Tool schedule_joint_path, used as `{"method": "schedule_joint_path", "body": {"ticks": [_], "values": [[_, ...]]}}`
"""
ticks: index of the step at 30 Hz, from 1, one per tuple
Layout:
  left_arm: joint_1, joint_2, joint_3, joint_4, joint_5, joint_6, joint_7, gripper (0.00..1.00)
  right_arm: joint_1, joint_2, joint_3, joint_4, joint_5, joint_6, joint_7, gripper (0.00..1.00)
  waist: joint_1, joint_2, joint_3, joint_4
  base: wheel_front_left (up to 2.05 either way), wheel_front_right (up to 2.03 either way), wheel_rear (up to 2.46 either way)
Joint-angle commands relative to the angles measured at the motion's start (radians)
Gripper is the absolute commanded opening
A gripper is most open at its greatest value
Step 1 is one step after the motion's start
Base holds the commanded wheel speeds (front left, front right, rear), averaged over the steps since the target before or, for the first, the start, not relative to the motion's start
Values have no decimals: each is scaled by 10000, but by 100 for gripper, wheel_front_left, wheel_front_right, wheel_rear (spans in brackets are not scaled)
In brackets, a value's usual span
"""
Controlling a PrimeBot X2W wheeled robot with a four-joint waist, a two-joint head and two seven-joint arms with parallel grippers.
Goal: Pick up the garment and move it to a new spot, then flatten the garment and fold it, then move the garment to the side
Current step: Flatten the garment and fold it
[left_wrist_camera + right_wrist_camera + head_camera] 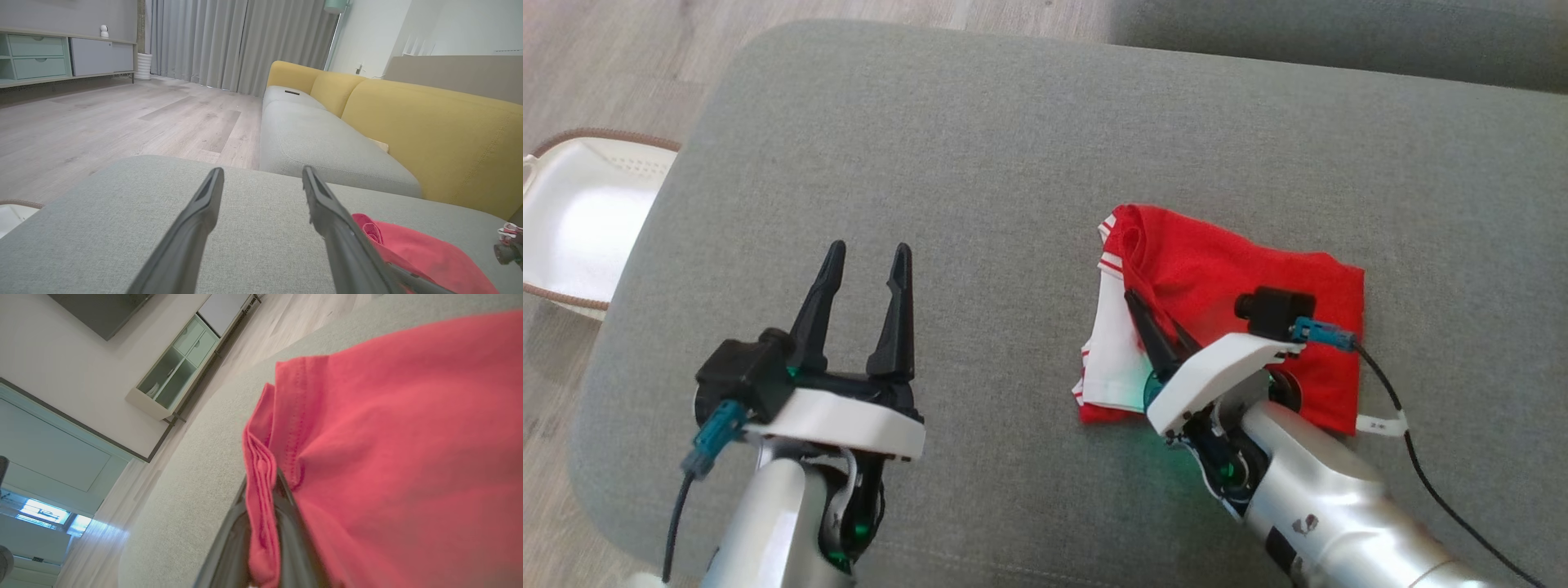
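Reading left to right, all positions referenced to the grey cushion (pixel 1013 147).

- White basket (pixel 580 220): on the floor, off the cushion's left edge. Not involved right now.
- Left gripper (pixel 868 249): hovers over the cushion's left-front area with its fingers spread wide and nothing between them, well apart from the cloth. The left wrist view agrees, with plain cushion fabric between the two fingers.
- Garment (pixel 1241 269): red with white striped trim, lying on the cushion's right half, away from its front and far edges. It is a compact, roughly rectangular stack of several layers, with a white layer showing along its left side.
- Right gripper (pixel 1150 314): at the garment's left edge, fingers clamped on a fold of the red cloth. The right wrist view shows the stitched hem pinched tight between them.

Progress, my read:
- Pick-up and relocate: looks done.
- Flatten: looks done.
- Fold: mostly or fully done. The stack is small and layered, but its upper-left corner is bunched rather than crisp.
- Move to the side: not yet done, since the garment sits well inside the cushion's right half.

Cannot tell whether the right-hand grip is for one last fold or the start of the shift sideways. A single pinch on one edge could let the layers open if it is lifted.
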Motion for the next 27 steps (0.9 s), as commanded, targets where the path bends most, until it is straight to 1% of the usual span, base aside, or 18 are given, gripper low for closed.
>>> {"method": "schedule_joint_path", "body": {"ticks": [1, 4, 7, 11, 13, 15, 17, 18, 20, 23, 24, 27], "values": [[-438, 55, 333, -309, -27, 28, -53, 100, -366, 154, 289, -172, 211, 67, -181, 100, 0, 0, 18, -6, 0, 0, 0], [-468, 55, 388, -287, -5, 36, -53, 100, -577, 154, 1028, -343, 912, 67, -326, 100, 0, 0, 42, -84, 0, 0, 0], [-521, 55, 478, -285, 29, 36, -53, 100, -934, 154, 1503, -476, 1506, 67, -489, 100, 0, 0, 41, -245, 0, 0, 0], [-554, 55, 584, -407, 44, 42, -53, 100, -1611, 154, 1759, -395, 1871, 67, -611, 100, 0, 0, 17, -566, 0, 0, 0], [-551, 55, 641, -496, 33, 61, -53, 100, -2054, 154, 1450, -316, 1555, 67, -625, 100, 0, 0, 3, -767, 0, 0, 0], [-550, 55, 701, -623, 19, 84, -53, 100, -2361, 154, 879, -184, 784, 67, -629, 100, 0, 0, 0, -976, 0, 0, 0], [-546, 55, 754, -768, 15, 104, -53, 100, -2510, 154, 126, -33, -340, 67, -630, 100, 0, 0, -2, -1182, 0, 0, 0], [-544, 55, 820, -922, 6, 120, -53, 100, -2484, 154, -763, -21, -1674, 67, -631, 100, 0, 0, -2, -1383, 0, 0, 0], [-536, 55, 876, -1086, -3, 147, -53, 100, -2265, 151, -1835, -143, -3158, 67, -632, 100, 0, 0, -15, -1574, 0, 0, 0], [-510, 55, 882, -1254, -14, 199, -53, 100, -1524, 44, -3523, -751, -5136, 67, -632, 100, 0, 0, -35, -1805, 0, 0, 0], [-510, 55, 882, -1254, -14, 199, -53, 100, -1524, 44, -3523, -751, -5136, 67, -632, 100, 0, 0, -35, -1805, 0, 0, 0], [-486, 55, 866, -1357, -28, 244, -53, 100, -496, -1, -4870, -1622, -6679, 67, -633, 100, 0, 0, -79, -2003, 0, 0, 0]]}}
